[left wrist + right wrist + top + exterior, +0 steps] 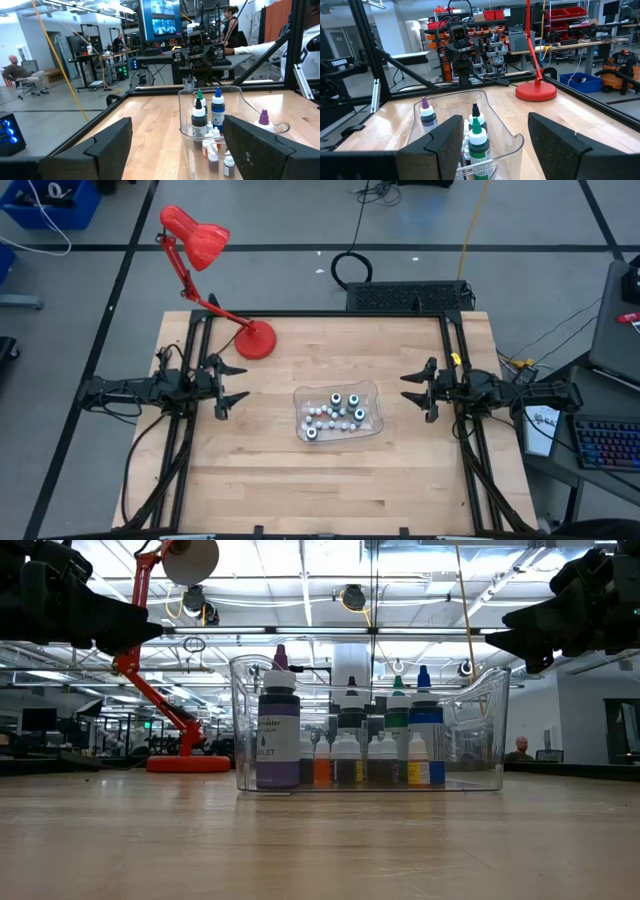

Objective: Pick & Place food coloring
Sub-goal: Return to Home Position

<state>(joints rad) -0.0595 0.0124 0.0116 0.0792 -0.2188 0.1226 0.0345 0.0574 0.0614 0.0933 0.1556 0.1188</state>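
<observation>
Food coloring [335, 412]: bottles all upright, caps up, inside clear bin [372, 388] near middle of desk [300, 490]. Bin sits between both hands. Right hand [408, 388] nearer, left hand [236, 388] farther, toward left edge. Both hands spread apart, holding nothing, up above desk. Bin: thin see-through plastic, round corners. Bottles: smooth plastic, pointy caps. Desk: pale smooth wood. Job looks done; only parking arms left.
</observation>
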